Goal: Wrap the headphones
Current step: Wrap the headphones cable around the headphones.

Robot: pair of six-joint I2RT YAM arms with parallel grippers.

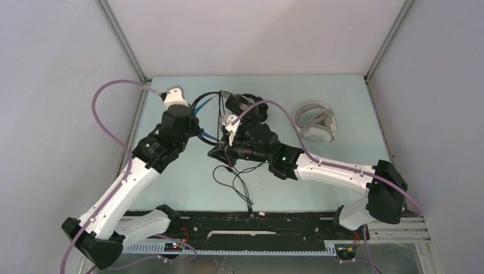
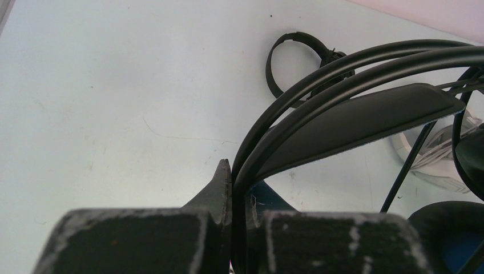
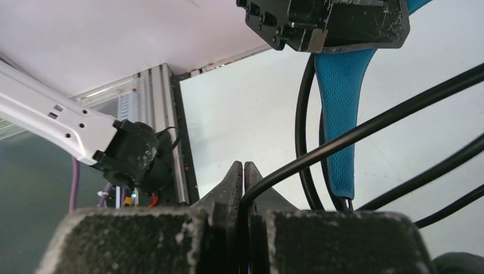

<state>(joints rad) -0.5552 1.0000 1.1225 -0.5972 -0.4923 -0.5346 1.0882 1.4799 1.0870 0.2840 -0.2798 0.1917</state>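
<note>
The headphones are three wired sets, and the one being worked on is the bulkier black headset (image 1: pixel 205 104), raised over the middle of the table (image 1: pixel 188 194) towards its far side. It is gripped by its headband, probably so that the frame stays put and off the table while the lead is wound round it. The blue lining (image 3: pixel 345 97) of the band hangs in the open, which leaves room to pass a wire round it.

The white headset (image 1: pixel 317 123) lies on the far right part of the table, apart from both arms. The slim black headset (image 2: pixel 294 63) lies flat on the table beyond the lifted band. Neither seems to be part of this step.

The cable (image 1: pixel 237 182) runs slack from the raised set in loose loops towards the table's near edge, so much of it looks unwrapped.

The left gripper (image 2: pixel 238 188) has its fingers drawn right in on the two thin black bars of the headband, with no gap to spare. It acts as the anchor.

The right gripper (image 3: pixel 243 174) is pinched tight on a single strand of the cable, which climbs away over the table from between its tips. That grip looks ready to lead the strand round the band
</note>
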